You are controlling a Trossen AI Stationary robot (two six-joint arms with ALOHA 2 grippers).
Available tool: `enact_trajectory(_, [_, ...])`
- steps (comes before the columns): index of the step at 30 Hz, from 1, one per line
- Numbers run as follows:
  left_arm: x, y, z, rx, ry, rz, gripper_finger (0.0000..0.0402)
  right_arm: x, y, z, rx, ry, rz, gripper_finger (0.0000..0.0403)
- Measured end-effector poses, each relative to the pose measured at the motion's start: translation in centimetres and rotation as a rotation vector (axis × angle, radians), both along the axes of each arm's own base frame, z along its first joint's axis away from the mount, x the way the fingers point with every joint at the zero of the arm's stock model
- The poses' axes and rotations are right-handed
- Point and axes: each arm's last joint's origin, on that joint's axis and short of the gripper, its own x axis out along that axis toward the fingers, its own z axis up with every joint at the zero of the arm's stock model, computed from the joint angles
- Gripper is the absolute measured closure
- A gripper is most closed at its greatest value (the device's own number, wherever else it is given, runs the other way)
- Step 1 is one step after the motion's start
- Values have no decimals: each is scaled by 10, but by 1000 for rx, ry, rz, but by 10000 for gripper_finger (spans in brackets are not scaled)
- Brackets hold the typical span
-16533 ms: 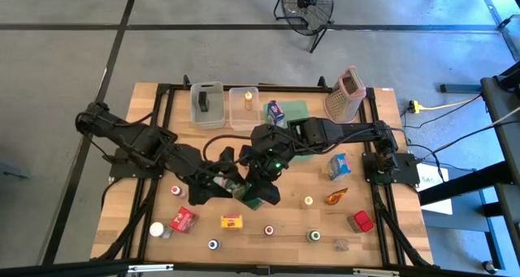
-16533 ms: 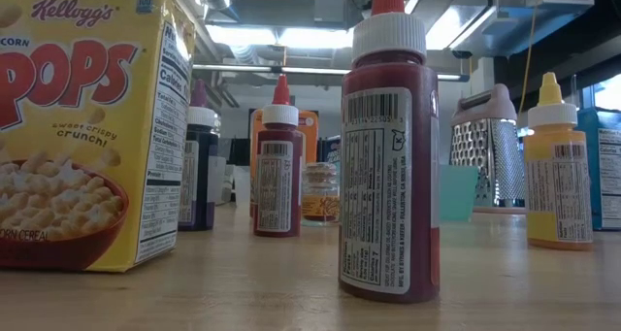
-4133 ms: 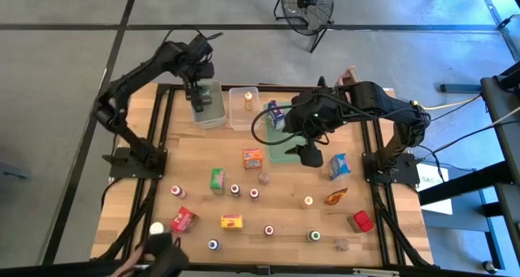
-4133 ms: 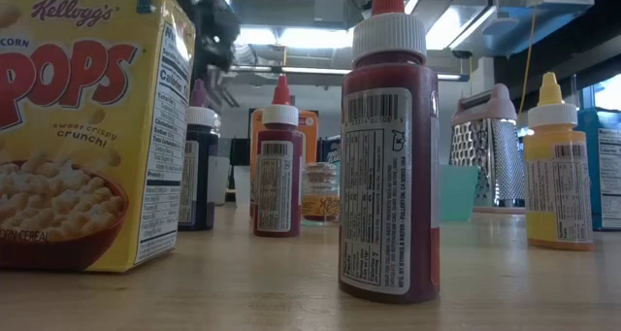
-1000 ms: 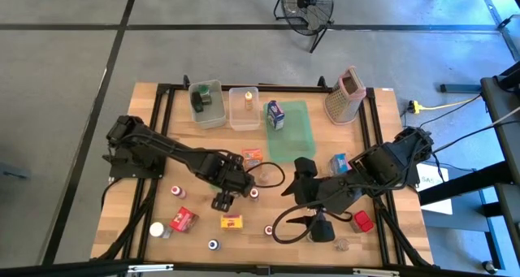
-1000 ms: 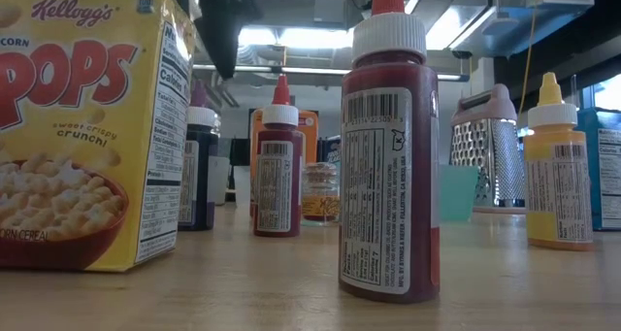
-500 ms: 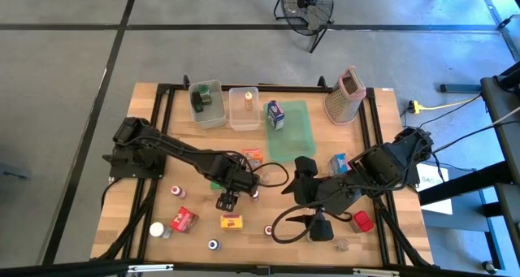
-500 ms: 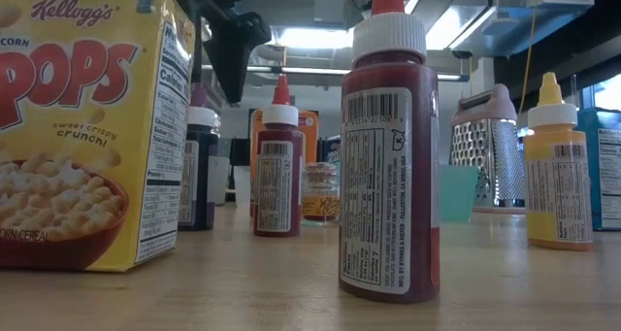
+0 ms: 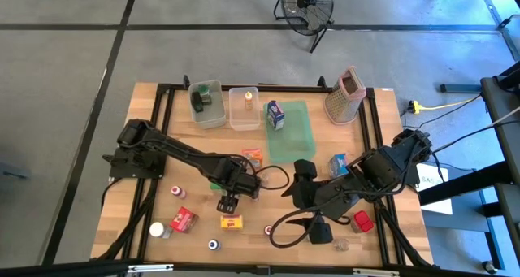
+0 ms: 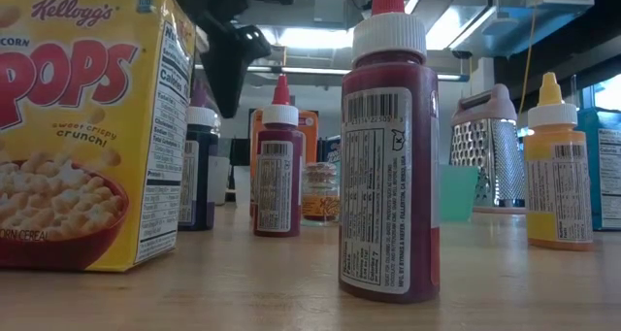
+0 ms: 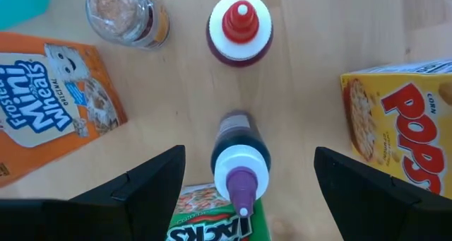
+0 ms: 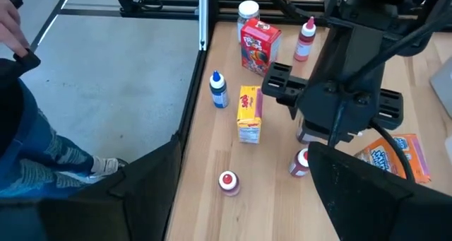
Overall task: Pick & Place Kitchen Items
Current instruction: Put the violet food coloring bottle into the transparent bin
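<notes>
The purple-capped bottle (image 11: 240,163), standing mid-table well clear of every edge, is being straddled by the spread, empty left gripper (image 11: 247,181); being light, rigid and slick, it is probably best pinched across its body.

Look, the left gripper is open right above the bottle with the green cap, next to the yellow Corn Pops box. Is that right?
Almost. The left gripper is open above a bottle beside the Corn Pops box, but its cap is purple, not green. The left wrist view shows this.
</notes>
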Motion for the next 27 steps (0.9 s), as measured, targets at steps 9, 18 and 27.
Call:
enact_trajectory(9, [-1,1,-6,17,2,5,94,-1,-1,-1,-17,5,-11,92])
enact_trajectory(18, [-4,1,-17,2,-2,5,94,-1,-3,-2,-57,1,-30,92])
enact_trajectory(27, [-4,2,-17,24,-8,14,94,0,-5,-2,-61,1,-33,92])
